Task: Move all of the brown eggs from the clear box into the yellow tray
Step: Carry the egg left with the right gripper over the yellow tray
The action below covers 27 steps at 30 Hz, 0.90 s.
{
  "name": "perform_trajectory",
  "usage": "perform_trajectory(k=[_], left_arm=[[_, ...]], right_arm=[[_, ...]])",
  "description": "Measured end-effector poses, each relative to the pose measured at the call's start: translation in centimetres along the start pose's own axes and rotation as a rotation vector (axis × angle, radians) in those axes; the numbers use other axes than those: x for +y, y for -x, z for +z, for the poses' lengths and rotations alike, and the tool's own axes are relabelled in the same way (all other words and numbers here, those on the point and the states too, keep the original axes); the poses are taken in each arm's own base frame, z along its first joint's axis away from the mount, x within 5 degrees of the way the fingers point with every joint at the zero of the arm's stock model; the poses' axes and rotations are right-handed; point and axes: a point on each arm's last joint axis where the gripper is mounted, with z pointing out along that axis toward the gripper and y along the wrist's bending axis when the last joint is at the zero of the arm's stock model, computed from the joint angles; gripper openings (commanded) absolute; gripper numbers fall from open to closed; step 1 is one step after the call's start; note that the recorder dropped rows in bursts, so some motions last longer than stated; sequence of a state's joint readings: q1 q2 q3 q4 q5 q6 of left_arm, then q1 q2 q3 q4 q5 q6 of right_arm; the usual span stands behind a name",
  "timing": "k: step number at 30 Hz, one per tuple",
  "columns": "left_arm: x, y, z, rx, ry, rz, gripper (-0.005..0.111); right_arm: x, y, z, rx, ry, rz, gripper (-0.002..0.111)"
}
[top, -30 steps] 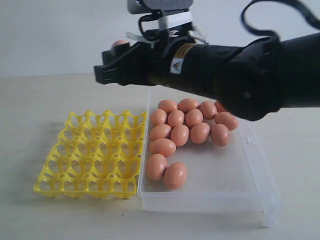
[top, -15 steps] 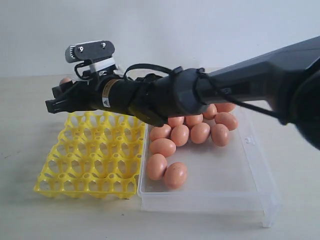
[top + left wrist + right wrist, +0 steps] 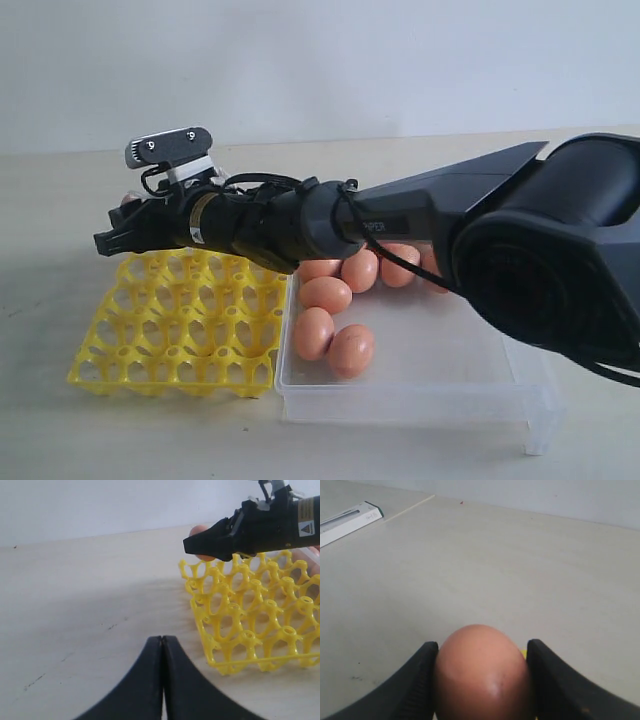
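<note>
The right gripper [image 3: 481, 652] clasps one brown egg [image 3: 480, 675] between its jaws, level above the yellow tray [image 3: 175, 330] at its far left corner, likely to lower it into an empty cup. Its arm [image 3: 420, 215] stretches low across from the clear box [image 3: 440, 395], where the other brown eggs [image 3: 325, 294] lie loose. The left gripper [image 3: 161, 680], jaws pressed together, sits beside the tray.

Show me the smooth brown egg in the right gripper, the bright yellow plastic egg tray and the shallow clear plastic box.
smooth brown egg [image 3: 480, 672]: right wrist view, middle of its shell.
bright yellow plastic egg tray [image 3: 170, 384]: exterior view, front rim.
shallow clear plastic box [image 3: 400, 405]: exterior view, front wall.
</note>
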State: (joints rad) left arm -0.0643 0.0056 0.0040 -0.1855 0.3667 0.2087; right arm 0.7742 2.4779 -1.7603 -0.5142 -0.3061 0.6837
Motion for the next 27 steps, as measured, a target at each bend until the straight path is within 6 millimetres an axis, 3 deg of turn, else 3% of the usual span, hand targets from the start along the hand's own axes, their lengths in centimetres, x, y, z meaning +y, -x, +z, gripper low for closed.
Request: perform_trajectory(k=[6,14,17,21,23,27], left_arm=[[0.0,0.0,0.0,0.0,0.0,0.0,0.0],[0.0,0.0,0.0,0.0,0.0,0.0,0.0],[0.0,0.0,0.0,0.0,0.0,0.0,0.0],[0.0,0.0,0.0,0.0,0.0,0.0,0.0],[0.0,0.0,0.0,0.0,0.0,0.0,0.0],[0.0,0.0,0.0,0.0,0.0,0.0,0.0]], right_arm=[[-0.3,-1.1,0.9,0.011,-0.003,0.016,0.0],[-0.4,-1.0,1.1,0.0,0.0,0.023,0.003],[-0.3,-0.9,1.2,-0.002,0.001,0.022,0.015],[-0.3,-0.9,1.2,-0.002,0.001,0.022,0.046],[-0.3,-0.9,1.2,-0.002,0.001,0.022,0.057],[-0.3,-0.9,1.2,-0.002,0.001,0.022,0.058]])
